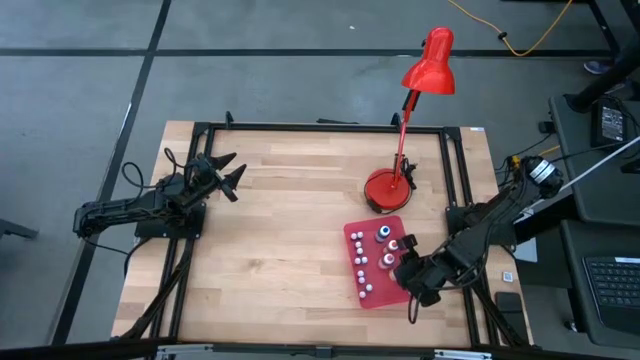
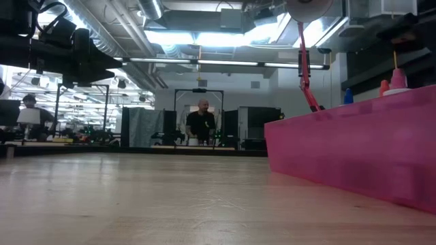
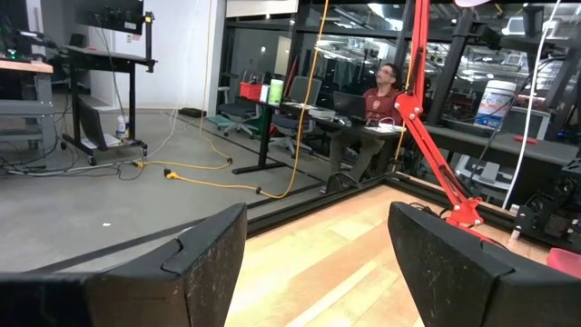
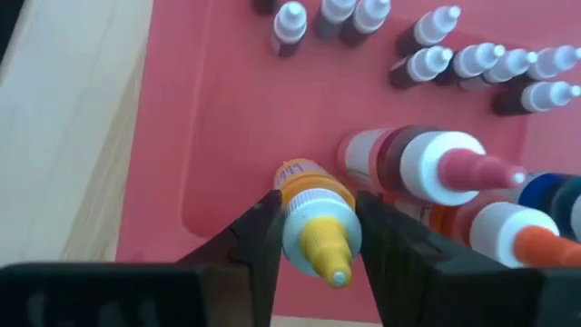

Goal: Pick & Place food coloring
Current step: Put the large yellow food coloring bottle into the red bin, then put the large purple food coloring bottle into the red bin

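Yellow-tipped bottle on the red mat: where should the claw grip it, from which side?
Grip the yellow-tipped bottle at its white cap collar, coming straight down from above. It stands upright, and the red-tipped bottle crowds one side, so the right claw straddles it across the free sides.

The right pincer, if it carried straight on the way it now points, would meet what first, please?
The right pincer already straddles the yellow-capped bottle; straight on, it would probably meet the red tray beneath.

Bottles (image 1: 384, 252) on mat (image 1: 352, 236) — lamp base (image 1: 386, 190) behind.
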